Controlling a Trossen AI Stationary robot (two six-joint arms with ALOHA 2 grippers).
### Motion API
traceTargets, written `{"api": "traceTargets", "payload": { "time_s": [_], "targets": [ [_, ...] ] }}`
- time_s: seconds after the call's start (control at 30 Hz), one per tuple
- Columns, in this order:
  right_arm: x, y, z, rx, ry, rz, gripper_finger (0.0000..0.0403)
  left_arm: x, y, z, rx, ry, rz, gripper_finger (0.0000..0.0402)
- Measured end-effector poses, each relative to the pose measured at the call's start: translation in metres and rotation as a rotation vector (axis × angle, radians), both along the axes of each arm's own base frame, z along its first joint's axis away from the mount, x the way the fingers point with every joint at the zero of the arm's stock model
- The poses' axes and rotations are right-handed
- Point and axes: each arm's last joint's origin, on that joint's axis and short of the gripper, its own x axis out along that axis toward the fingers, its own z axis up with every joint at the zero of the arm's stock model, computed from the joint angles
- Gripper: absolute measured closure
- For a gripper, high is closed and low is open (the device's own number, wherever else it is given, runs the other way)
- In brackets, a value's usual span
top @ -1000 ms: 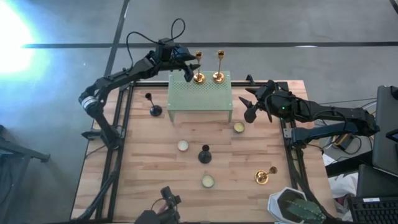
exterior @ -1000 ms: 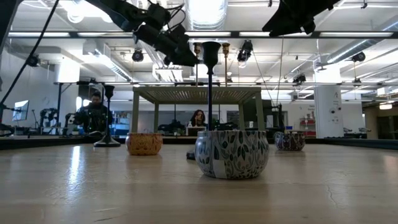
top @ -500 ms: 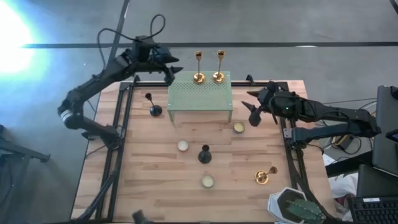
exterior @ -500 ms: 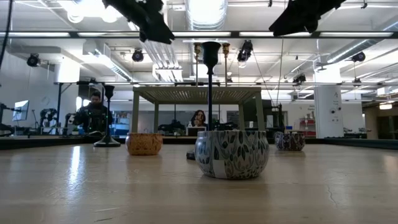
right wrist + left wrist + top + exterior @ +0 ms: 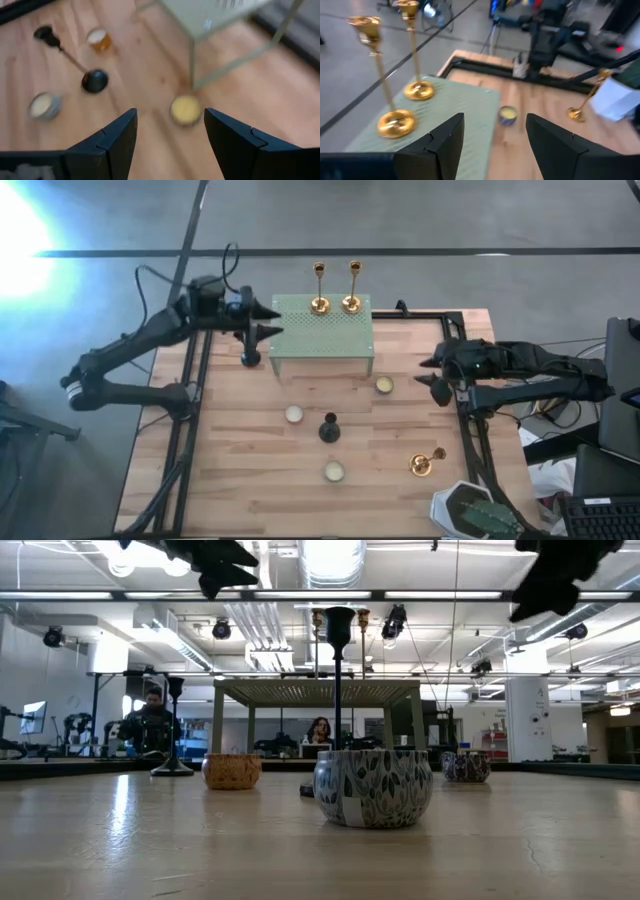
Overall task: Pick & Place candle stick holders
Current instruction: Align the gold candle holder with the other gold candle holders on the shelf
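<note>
Two gold candle stick holders [image 5: 319, 290] [image 5: 351, 288] stand upright by their round bases on the far edge of the green perforated stand [image 5: 322, 335]; they also show in the left wrist view [image 5: 382, 80] [image 5: 414, 50]. A third gold holder [image 5: 425, 462] stands upright at the near right. One black holder [image 5: 249, 352] stands left of the stand, another [image 5: 329, 427] at the table's middle. My left gripper [image 5: 265, 320] is open and empty at the stand's left side, above the left black holder. My right gripper [image 5: 432, 372] is open and empty near the right edge.
Three small candle tins [image 5: 384, 385] [image 5: 294, 414] [image 5: 334, 471] sit on the wood between the holders. A white pot with a plant [image 5: 475, 510] stands at the near right corner. The black frame rails [image 5: 195, 370] run along both sides of the table.
My left gripper has drawn back from the gold holders on the stand toward the table's left edge and a little nearer, staying open. My right gripper has moved toward the table's right and near edges. The holders have stayed in place.
</note>
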Motion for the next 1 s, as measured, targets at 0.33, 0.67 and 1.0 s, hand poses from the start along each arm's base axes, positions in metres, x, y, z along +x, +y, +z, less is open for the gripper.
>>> {"api": "traceTargets", "payload": {
  "time_s": [0.33, 0.67, 1.0],
  "targets": [
    [-0.005, 0.03, -0.014, 0.139, 0.137, 0.024, 0.0179, 0.001, -0.014, -0.04, -0.097, -0.163, -0.026, 0.0184],
    [-0.01, 0.062, -0.033, 0.155, 0.343, -0.07, 0.0179, 0.003, -0.018, -0.043, -0.125, -0.163, -0.042, 0.0184],
    [-0.023, 0.091, -0.046, 0.151, 0.468, -0.159, 0.0179, 0.006, -0.024, -0.042, -0.085, -0.167, -0.081, 0.0184]
  ]
}}
